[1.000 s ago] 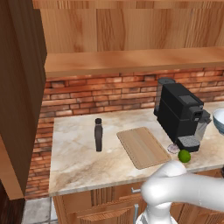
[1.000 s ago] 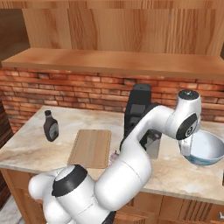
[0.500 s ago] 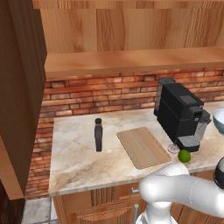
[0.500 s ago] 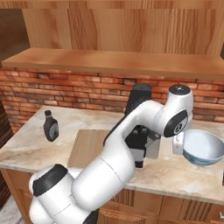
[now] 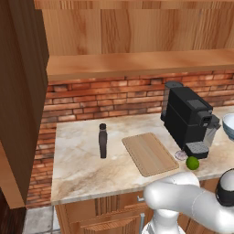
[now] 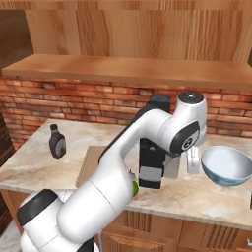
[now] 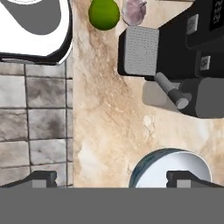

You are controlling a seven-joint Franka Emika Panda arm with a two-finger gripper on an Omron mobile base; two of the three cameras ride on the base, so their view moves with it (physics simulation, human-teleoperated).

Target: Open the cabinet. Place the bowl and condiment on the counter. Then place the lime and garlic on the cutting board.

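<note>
Your hand [image 7: 111, 177], fingers spread and empty, hovers beside the bowl [image 6: 227, 166] on the tabletop [image 5: 82, 169] near its right end; bowl apparently placed, next reach the lime [image 5: 192, 162] beside the coffee machine [image 5: 187, 119]

arm [image 6: 147, 133] reaching right, fingers [image 7: 41, 178] spread wide

On the tabletop [image 5: 82, 169] there is one cutting board [image 5: 149, 153], one dark bottle [image 5: 103, 141], one black coffee machine [image 5: 187, 119], one bowl [image 6: 226, 165], one lime [image 5: 192, 162] and one garlic bulb [image 7: 134, 11]. One wall cabinet [image 5: 137, 41] hangs above.
</note>
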